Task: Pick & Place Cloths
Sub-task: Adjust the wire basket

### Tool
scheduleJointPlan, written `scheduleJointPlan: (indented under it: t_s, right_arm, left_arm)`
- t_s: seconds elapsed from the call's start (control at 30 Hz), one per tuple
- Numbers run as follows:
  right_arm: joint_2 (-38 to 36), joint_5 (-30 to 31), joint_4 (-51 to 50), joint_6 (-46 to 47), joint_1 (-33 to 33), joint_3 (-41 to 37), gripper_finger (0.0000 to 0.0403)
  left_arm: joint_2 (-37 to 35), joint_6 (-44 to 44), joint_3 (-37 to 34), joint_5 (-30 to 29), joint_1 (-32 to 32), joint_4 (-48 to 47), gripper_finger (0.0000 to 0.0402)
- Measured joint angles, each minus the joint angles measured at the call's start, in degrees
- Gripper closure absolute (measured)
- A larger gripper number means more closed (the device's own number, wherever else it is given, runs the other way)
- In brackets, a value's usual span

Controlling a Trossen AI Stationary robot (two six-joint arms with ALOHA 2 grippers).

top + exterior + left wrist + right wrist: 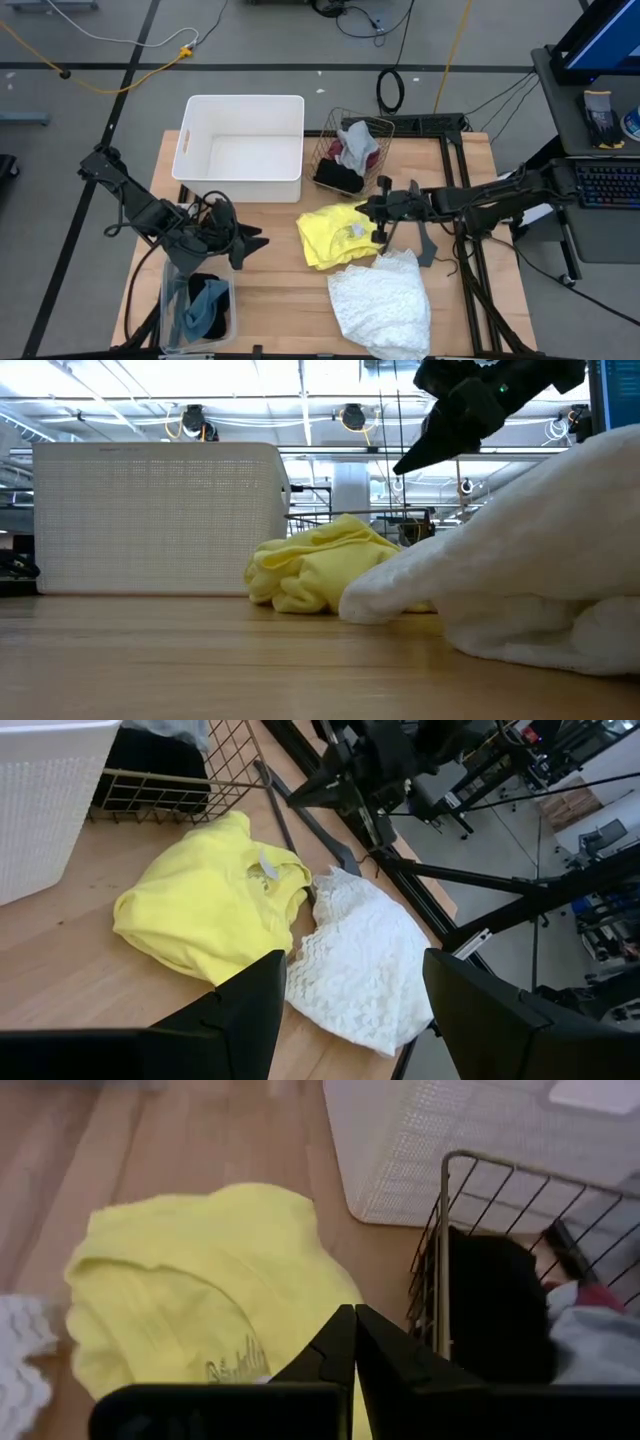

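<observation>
Right hand poised over the yellow cloth, nothing held yet.

We see the right hand (pixel 379 216) with fingers pressed together, hovering at the yellow cloth's (pixel 335 235) edge nearest the wire basket (pixel 352 150). The white lacy cloth (pixel 382 303) lies just beside it on the table (pixel 280 290); more cloths sit in the basket and in the clear bin (pixel 198 305). The left hand (pixel 250 243) waits, fingers apart and empty, by that bin. To grasp well, we judge the right hand should open first, drop onto a raised fold, pinch one layer only, and lift clear of the lace.
</observation>
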Motion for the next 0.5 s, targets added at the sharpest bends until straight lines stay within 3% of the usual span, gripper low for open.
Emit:
scheduleJointPlan:
  t_s: [0.2, 0.5]
  right_arm:
    - [0.01, -0.02, -1.73, -5.24, -1.11, 0.07, 0.0372]
    - [0.01, -0.05, -2.23, -6.26, -4.59, 0.07, 0.0242]
  left_arm:
    - [0.00, 0.86, 0.00, 0.00, 0.00, 0.02, 0.0160]
    - [0.00, 0.90, 0.00, -0.03, 0.00, 0.02, 0.0160]
